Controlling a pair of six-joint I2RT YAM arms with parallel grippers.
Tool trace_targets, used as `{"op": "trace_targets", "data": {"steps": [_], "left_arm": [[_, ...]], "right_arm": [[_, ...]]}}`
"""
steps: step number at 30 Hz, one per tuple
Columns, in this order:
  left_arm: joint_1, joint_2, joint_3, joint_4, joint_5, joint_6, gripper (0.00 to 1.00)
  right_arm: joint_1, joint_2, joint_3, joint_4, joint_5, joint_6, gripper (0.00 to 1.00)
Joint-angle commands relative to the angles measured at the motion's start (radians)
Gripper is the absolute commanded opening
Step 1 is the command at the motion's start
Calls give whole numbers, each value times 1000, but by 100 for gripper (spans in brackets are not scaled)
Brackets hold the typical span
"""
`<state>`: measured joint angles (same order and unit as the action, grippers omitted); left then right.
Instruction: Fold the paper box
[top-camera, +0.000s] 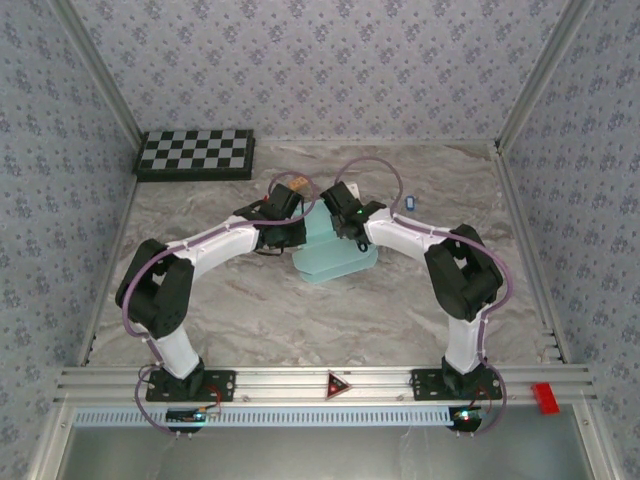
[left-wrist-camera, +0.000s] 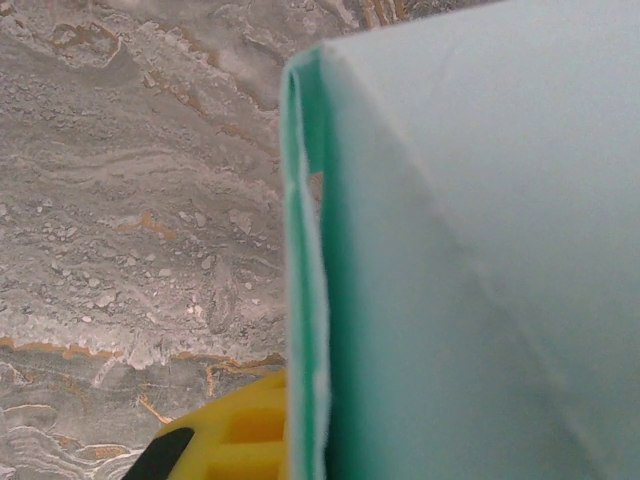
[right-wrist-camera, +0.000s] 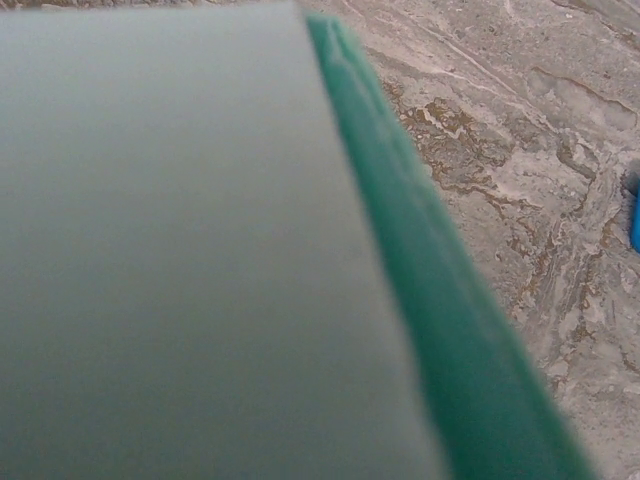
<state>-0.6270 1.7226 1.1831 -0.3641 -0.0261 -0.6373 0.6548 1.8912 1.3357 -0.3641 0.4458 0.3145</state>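
**Left gripper** (top-camera: 293, 228): centre of the overhead view, just left of the paper box (top-camera: 335, 258). Jaws clenched. In its wrist view a yellow finger (left-wrist-camera: 245, 435) sits at the bottom edge, touching the doubled cardboard rim, so the gripper seems to be pinching that rim, though the contact itself lies out of frame.

**Right gripper** (top-camera: 338, 222): centre of the overhead view, at the upper right of the box, facing the left one. The jaws are hidden by the wrist and the cardboard, so I cannot tell if they are parted or closed.

**Paper box**: pale aqua cardboard, lying on the table (top-camera: 400, 300) between the two grippers, a little below them in the overhead frame. One panel is raised; the lower part lies flat. In both wrist views, a smooth panel and a greener folded edge are seen close up.

**Table**: grey-brown marbled top.

**Checkerboard** (top-camera: 195, 153): black and white, upper left, well apart from the box.

**Small blue item** (top-camera: 411, 202): upper right of the box, near the right arm.

**Red block** (top-camera: 543, 397): lower right, on the metal rail.
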Motion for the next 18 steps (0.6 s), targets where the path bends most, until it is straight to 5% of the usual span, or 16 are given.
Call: {"op": "trace_targets", "data": {"steps": [1, 9, 18], "left_arm": [[-6, -27, 29, 17, 23, 11, 0], [-5, -30, 29, 14, 23, 13, 0], [-6, -32, 29, 11, 20, 13, 0]], "right_arm": [[-23, -15, -23, -8, -14, 25, 23], [-32, -28, -37, 1, 14, 46, 19], [-12, 32, 32, -154, 242, 101, 17]]}}
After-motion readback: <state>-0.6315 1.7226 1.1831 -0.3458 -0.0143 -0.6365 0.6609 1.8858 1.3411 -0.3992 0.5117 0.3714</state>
